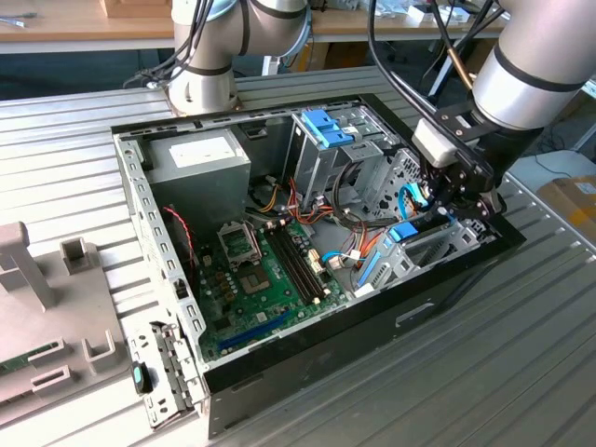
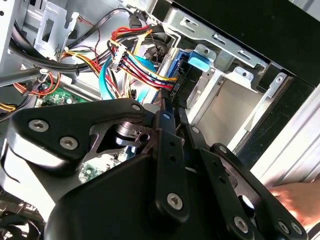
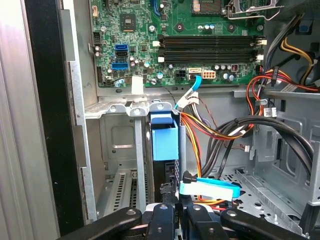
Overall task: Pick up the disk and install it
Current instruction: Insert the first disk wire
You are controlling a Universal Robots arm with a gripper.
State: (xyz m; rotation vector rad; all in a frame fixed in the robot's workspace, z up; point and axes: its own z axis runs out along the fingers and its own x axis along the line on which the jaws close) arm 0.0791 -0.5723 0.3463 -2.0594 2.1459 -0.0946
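- Gripper [image 2: 172,112] linkage sits closest in the second wrist view. Its fingers are clenched edge-on round the disk [image 2: 179,85], which stands upright w/ its blue-framed end part-way into the metal bay [image 2: 220,95].
- Same view: the red/yellow wire bundle [image 2: 135,60] and the light-blue ribbon cable [image 2: 107,80] run just beside the disk. Risk: a wire gets pinched betw. carrier and bay wall.
- Same view: a person's hand [image 2: 295,197], blurred, is near the case edge, so there is a contact hazard if the arm swings out.
- First wrist view: the disk [image 3: 164,142] lies alongside the bay rail [image 3: 117,107], and the gripper [image 3: 175,210] is on its rear edge. Any tilt and the frame prob. jams on the rail, or the grip slips on such a thin edge.
- Same view: the ribbon cable [image 3: 210,189] crosses right by the fingers and could snag or get tugged off its plug.
- Exterior view: the gripper [image 1: 453,200] is deep in the case corner over the disk [image 1: 402,233]. The case wall [image 1: 507,233] is near, so the wrist could knock it.
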